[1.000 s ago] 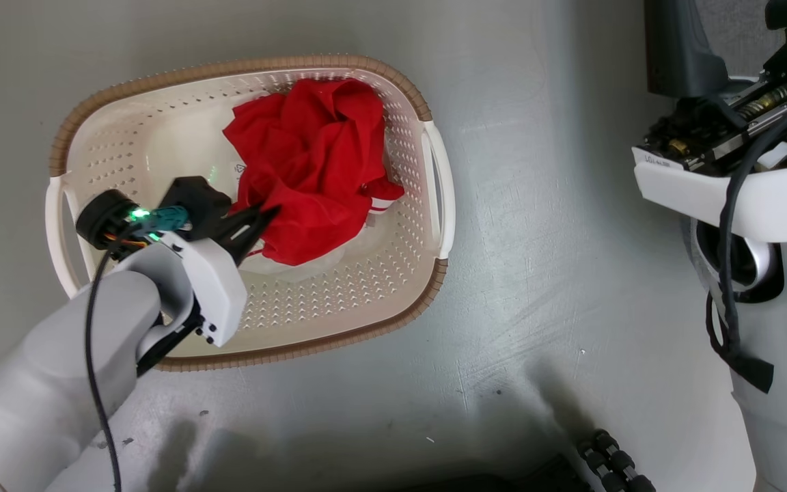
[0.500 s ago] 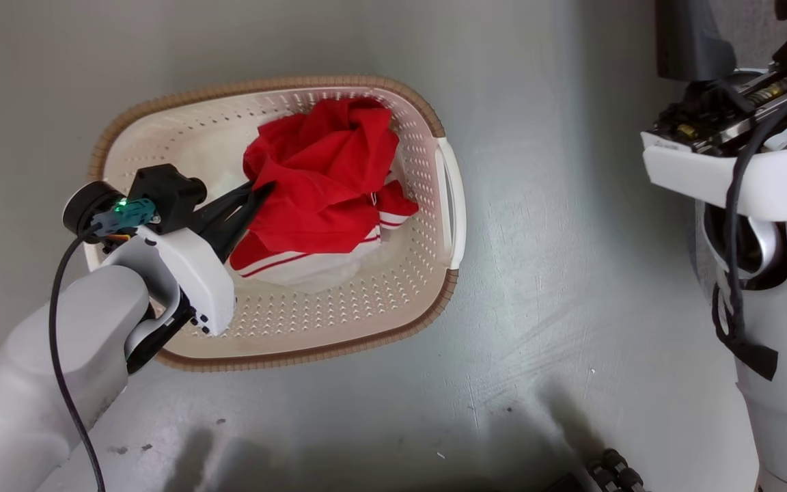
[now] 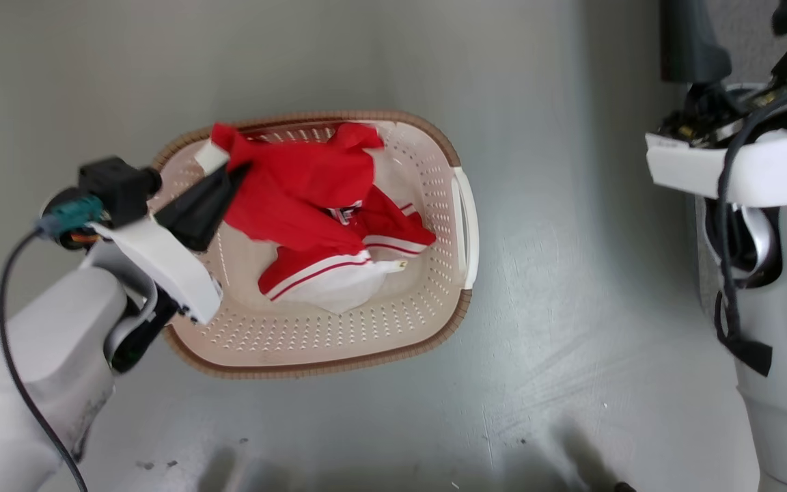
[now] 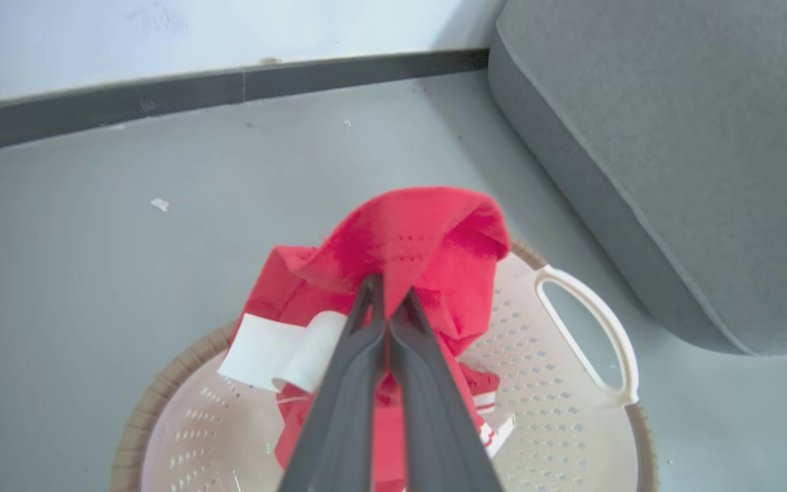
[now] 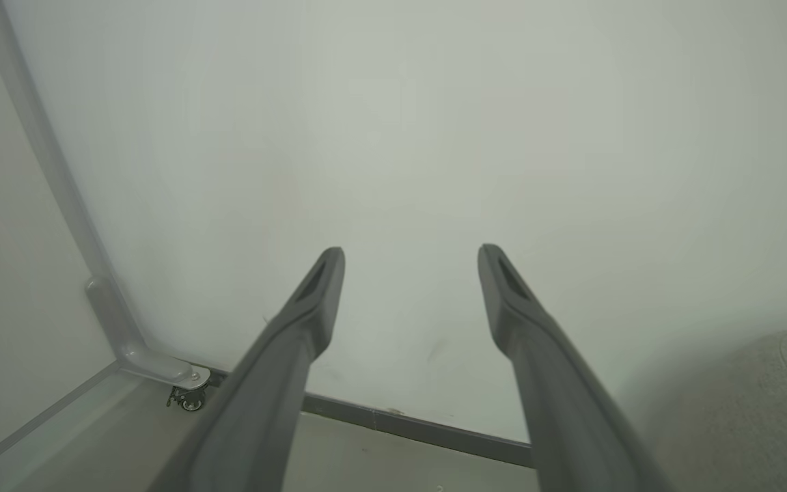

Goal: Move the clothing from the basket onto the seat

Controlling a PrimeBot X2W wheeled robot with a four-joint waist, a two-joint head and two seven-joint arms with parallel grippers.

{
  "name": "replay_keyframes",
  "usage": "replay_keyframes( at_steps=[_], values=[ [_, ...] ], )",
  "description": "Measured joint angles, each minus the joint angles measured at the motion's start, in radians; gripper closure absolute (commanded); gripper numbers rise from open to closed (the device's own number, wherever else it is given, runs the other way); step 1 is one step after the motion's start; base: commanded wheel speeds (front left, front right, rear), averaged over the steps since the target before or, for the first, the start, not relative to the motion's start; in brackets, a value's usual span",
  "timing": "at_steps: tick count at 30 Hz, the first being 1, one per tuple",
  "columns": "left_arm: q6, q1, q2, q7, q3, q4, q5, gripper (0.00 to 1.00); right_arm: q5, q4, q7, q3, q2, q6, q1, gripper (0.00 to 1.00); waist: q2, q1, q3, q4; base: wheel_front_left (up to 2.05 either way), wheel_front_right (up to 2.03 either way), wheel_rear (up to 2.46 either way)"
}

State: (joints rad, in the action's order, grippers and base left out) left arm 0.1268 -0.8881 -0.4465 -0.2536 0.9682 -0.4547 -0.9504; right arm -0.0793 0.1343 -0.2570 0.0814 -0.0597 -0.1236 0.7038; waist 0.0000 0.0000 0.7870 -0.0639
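Left claw: our left claw (image 3: 235, 172) was closed hard, its two dark fingers pressed together on a fold of the red clothing (image 3: 298, 195).
Left claw, wrist view: the same claw (image 4: 387, 290) had its tips buried in a bunched red fold, with no gap between the fingers.
Right claw: our right claw (image 5: 410, 263) stood wide open and held nothing, its fingers well apart and pointed at a pale wall (image 5: 434, 123).
Clothing, held part: the upper part hung from the left claw over the basket's far-left rim, with a white patch (image 3: 210, 158) just beside the fingertips.
Clothing, resting part: the rest lay inside the basket (image 3: 393, 311), and a hem with white stripes (image 3: 318, 268) and a white piece (image 3: 349, 292) rested on its floor.
Clothing, marking: we saw a small dark-and-white mark (image 3: 343, 214) among the folds, too small for us to read.
Basket: it stood on the grey floor (image 3: 557, 246), cream with a brown rim, and its white handle (image 3: 467, 219) faced our right.
Seat: the grey seat (image 4: 694, 171) lay beyond the basket's handle (image 4: 591, 328) in the left wrist view, near the basket but apart from it.
Where the clothing was: all of it was in or over the basket, and it did not touch the seat.
Background: a dark skirting (image 4: 229, 85) ran along the foot of the wall behind the basket.
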Motion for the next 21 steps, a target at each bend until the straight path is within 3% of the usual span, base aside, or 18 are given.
replay_keyframes(
  at_steps=[21],
  values=[
    [0.000, 0.254, 0.039, 0.000, -0.422, 0.190, 0.108, 1.00, 0.011, -0.093, 0.000, -0.034, 0.000, 0.000, -0.130, 0.00, 0.0000, 0.0000, -0.216, 0.062, 0.00, 0.00, 0.00]
  ],
)
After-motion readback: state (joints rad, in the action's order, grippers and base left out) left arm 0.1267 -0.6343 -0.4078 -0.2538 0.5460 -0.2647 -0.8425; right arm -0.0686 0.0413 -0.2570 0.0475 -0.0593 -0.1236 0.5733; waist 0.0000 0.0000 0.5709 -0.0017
